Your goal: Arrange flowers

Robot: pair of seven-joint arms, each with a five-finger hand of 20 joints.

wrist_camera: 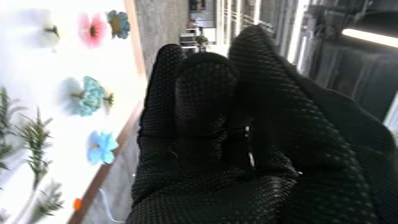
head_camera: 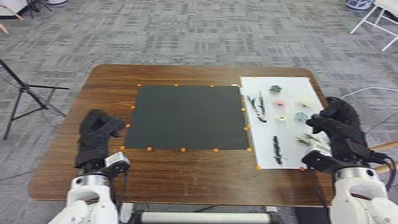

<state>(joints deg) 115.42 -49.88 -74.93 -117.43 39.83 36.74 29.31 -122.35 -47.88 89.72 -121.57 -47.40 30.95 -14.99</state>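
Brown wooden table [head_camera: 178,185]: flowers [wrist_camera: 91,96] and sprigs [wrist_camera: 36,145] lie on the white sheet [head_camera: 258,84] at right; arranging seems unstarted, all placing ahead. Right hand [head_camera: 336,124], near right, is closed, empty; left hand [head_camera: 96,132], empty, whether open or closed unclear.

I see brown wood table [head_camera: 195,175], smooth, faintly glossy, lower centre of head view; dark square mat [head_camera: 188,117] matt, mid-frame.

- Even light bathes the worktop [head_camera: 204,175] in the head view.
- White paper [wrist_camera: 31,75] glares, nearly washed out, in the right wrist view.
- There, a strip light [wrist_camera: 371,38] blazes; soft shadow falls beside a teal flower [wrist_camera: 91,96].
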